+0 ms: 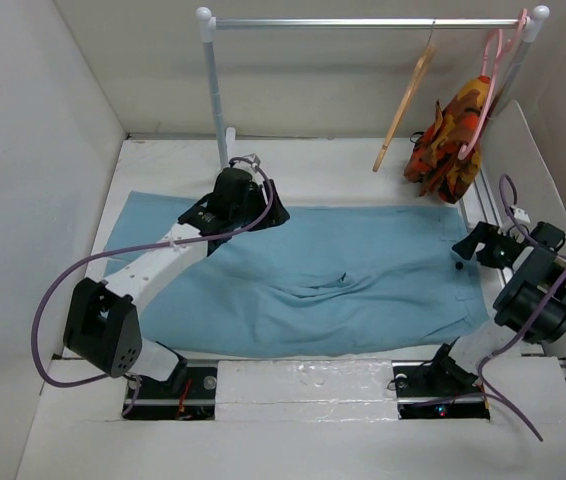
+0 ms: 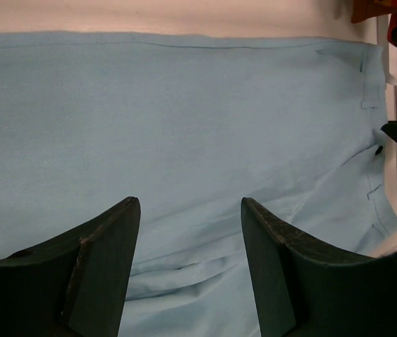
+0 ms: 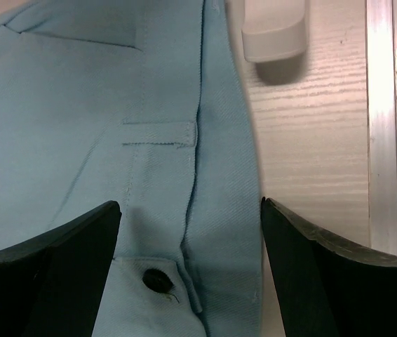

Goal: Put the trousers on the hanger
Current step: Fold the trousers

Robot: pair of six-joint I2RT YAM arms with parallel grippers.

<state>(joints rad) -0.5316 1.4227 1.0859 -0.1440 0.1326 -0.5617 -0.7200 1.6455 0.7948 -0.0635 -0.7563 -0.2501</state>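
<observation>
Our left gripper [image 2: 189, 202] and right gripper [image 3: 190, 203] are open, holding nothing. We should pinch the trousers [image 1: 363, 262] at 3 o'clock, by the button [image 3: 158, 280].

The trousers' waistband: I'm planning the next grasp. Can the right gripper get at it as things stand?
Probably yes. The right gripper hangs open directly over the waistband of the trousers, beside the button, with nothing between it and the cloth.

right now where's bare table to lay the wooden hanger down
Bare table runs behind the trousers, between the rack post and the patterned garment. The middle is all trousers, and the right claw crowds the right side.
</observation>
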